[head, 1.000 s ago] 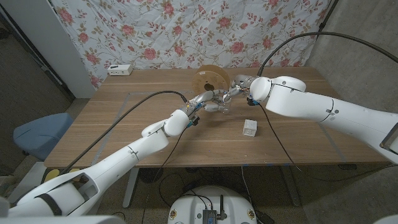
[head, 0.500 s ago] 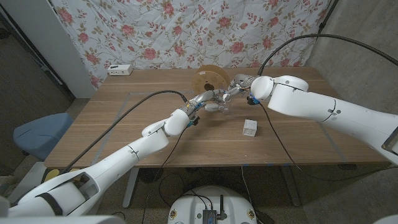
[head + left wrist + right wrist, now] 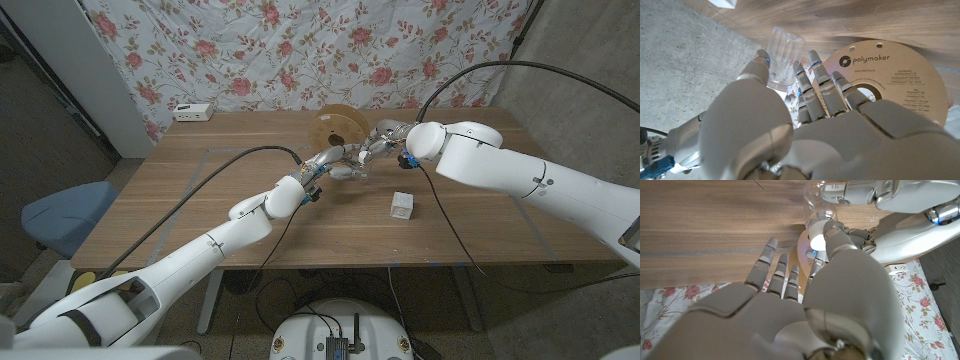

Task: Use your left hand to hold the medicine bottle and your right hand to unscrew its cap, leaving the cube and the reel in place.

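A clear medicine bottle (image 3: 356, 168) (image 3: 783, 54) is held off the table in my left hand (image 3: 335, 161) (image 3: 805, 125), between the thumb and the other fingers. In the right wrist view the bottle (image 3: 821, 197) carries a white cap (image 3: 816, 241). My right hand (image 3: 382, 141) (image 3: 830, 295) pinches that cap with its thumb and one finger, its other fingers spread. Just behind both hands stands the tan cardboard reel (image 3: 340, 124) (image 3: 890, 80). A white cube (image 3: 402, 206) lies on the wood, nearer me and to the right of the hands.
A white box (image 3: 193, 111) sits at the table's back left corner. Black cables (image 3: 250, 152) run over the table along both arms. A blue chair (image 3: 60, 215) stands left of the table. A floral curtain (image 3: 300, 50) hangs behind.
My right forearm has shifted slightly to the right. Both hands stay at the bottle; the cube and reel have not moved.
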{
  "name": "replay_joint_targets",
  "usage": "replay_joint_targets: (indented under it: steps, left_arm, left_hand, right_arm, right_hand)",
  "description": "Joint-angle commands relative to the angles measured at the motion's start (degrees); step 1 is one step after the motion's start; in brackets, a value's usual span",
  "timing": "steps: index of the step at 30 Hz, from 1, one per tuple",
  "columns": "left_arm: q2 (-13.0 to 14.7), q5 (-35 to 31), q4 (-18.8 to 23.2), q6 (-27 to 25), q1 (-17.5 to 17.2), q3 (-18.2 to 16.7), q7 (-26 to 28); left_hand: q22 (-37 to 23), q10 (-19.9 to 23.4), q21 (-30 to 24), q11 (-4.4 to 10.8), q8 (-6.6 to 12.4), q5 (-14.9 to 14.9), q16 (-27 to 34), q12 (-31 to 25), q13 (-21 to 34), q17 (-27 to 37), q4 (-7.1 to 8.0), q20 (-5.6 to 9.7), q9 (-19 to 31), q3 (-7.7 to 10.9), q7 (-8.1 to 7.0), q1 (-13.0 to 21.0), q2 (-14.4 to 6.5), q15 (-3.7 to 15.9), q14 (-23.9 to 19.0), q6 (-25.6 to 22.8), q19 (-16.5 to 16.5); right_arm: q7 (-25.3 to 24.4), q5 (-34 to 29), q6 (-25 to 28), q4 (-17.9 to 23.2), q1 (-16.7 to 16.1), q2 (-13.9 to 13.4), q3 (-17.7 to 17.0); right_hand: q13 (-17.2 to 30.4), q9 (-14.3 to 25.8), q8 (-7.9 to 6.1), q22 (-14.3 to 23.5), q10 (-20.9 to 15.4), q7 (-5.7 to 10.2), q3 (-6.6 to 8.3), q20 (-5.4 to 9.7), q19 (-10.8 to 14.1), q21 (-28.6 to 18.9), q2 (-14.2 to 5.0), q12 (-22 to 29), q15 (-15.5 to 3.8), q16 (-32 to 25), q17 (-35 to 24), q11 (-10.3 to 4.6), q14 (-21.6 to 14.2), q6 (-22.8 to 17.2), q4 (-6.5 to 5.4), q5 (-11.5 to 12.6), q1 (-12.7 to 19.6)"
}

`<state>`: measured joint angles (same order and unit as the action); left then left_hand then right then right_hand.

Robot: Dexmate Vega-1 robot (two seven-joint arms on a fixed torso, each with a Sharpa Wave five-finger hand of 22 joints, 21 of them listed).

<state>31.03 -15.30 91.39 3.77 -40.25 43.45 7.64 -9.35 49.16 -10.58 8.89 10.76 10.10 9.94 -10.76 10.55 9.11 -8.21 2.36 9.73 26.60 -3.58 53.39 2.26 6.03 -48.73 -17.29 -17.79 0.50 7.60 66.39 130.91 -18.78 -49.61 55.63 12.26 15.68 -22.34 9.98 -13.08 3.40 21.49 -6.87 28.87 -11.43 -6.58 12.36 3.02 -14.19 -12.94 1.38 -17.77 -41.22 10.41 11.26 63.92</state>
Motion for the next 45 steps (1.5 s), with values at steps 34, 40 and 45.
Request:
replay_joint_targets:
  steps: [34,40,45]
  left_arm:
    - [0.07,0.03,-0.01,-0.28,0.03,0.08,0.14]
    - [0.13,0.01,-0.12,0.11,0.14,0.11,0.05]
    - [0.05,-0.05,0.08,-0.25,0.04,0.11,0.08]
  left_hand:
    - [-0.17,0.42,-0.04,-0.03,-0.14,0.18,-0.04,-0.37,0.22,0.05,-0.25,5.25,0.32,0.48,-0.28,0.31,-0.8,5.69,-0.24,-0.22,-0.06]
    - [-0.17,0.45,-0.04,0.0,-0.13,0.16,0.02,-0.38,0.22,0.09,-0.22,5.26,0.32,0.4,-0.28,0.26,-0.76,5.56,-0.33,-0.24,-0.06]
    - [-0.17,0.39,-0.04,0.06,-0.15,0.16,-0.02,-0.35,0.22,0.06,-0.24,5.24,0.32,0.43,-0.25,0.28,-0.75,5.55,-0.28,-0.2,-0.04]
  right_arm:
    - [4.15,1.48,-2.68,0.19,-2.05,-0.54,-4.18]
    - [5.13,2.02,-1.97,0.6,-1.22,-0.9,-3.92]
    - [5.96,2.54,-1.72,0.74,-0.56,-1.23,-3.69]
  right_hand:
    - [-0.1,-2.2,4.03,0.09,1.4,1.67,0.44,0.76,-1.43,0.16,0.13,-0.92,-1.0,0.09,-0.67,-2.04,1.84,0.65,-0.43,1.34,4.72]
    - [-0.1,-2.44,5.58,0.08,2.85,1.31,-0.33,0.07,-1.8,0.2,1.29,-1.26,-0.25,0.44,-0.51,-1.31,2.65,3.11,-0.48,1.05,4.7]
    - [-0.09,-2.53,6.61,0.08,3.83,0.75,-0.92,-0.24,-2.06,0.21,1.85,-1.39,0.18,0.68,-0.43,-0.76,3.27,4.83,-0.74,0.81,4.33]
